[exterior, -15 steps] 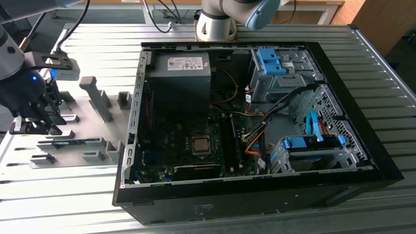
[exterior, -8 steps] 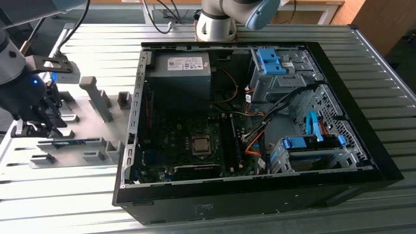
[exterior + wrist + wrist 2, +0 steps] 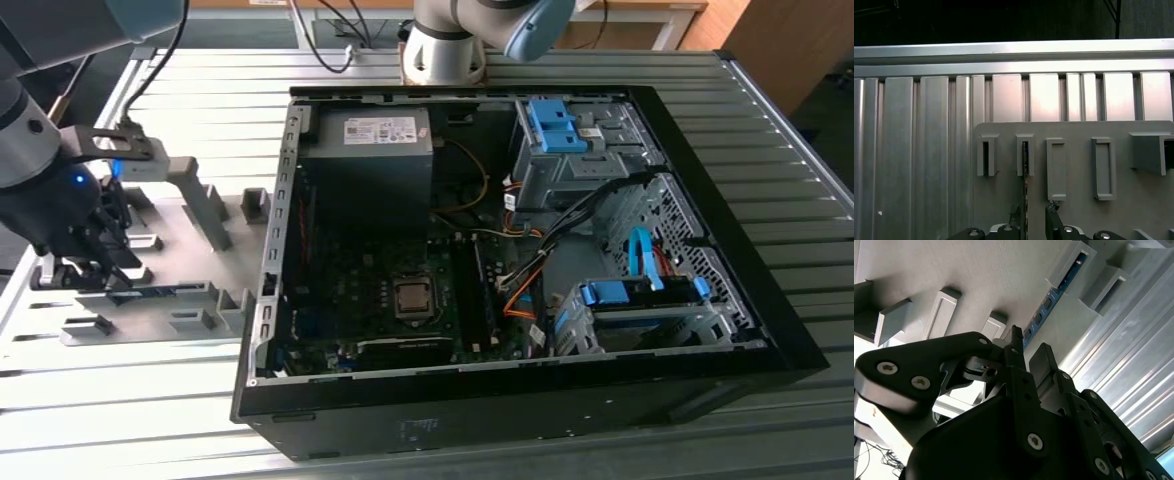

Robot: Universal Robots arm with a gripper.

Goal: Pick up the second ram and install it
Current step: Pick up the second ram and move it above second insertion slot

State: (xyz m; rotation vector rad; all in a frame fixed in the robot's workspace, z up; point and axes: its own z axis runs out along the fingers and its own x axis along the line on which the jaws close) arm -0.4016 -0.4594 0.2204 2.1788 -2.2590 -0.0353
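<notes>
On the tabletop [image 3: 134, 420]: a ribbed silver metal surface carries a flat grey holder plate [image 3: 180, 265] with raised pockets. On the exterior view's right of the plate lies an open black computer case [image 3: 787, 345].
Second ram [image 3: 1025, 172]: a thin, long blue circuit-board stick with dark chips, standing on edge in the plate and threaded through two raised pockets; not in the case.
Pincer [image 3: 1033, 212]: black and two-fingered, low over the plate, its jaws parted somewhat wider than the stick and gripping nothing.
Relation: the stick's long axis runs straight out from between the jaws. Its near end lies between the fingertips [image 3: 1015, 347], closer to one finger than the other. I judge there is no contact, though the gap is slim.
Plate pockets: I see nothing in the neighbouring ones in the first wrist view.
Case contents: a dark motherboard [image 3: 387, 270], a dark power supply box [image 3: 374, 165], grey drive cages [image 3: 587, 160] with bright-blue clips [image 3: 554, 125], and loose orange and black cables [image 3: 514, 290].
Gap to the case: stick and pincer sit well apart from the motherboard, beyond the case wall.
</notes>
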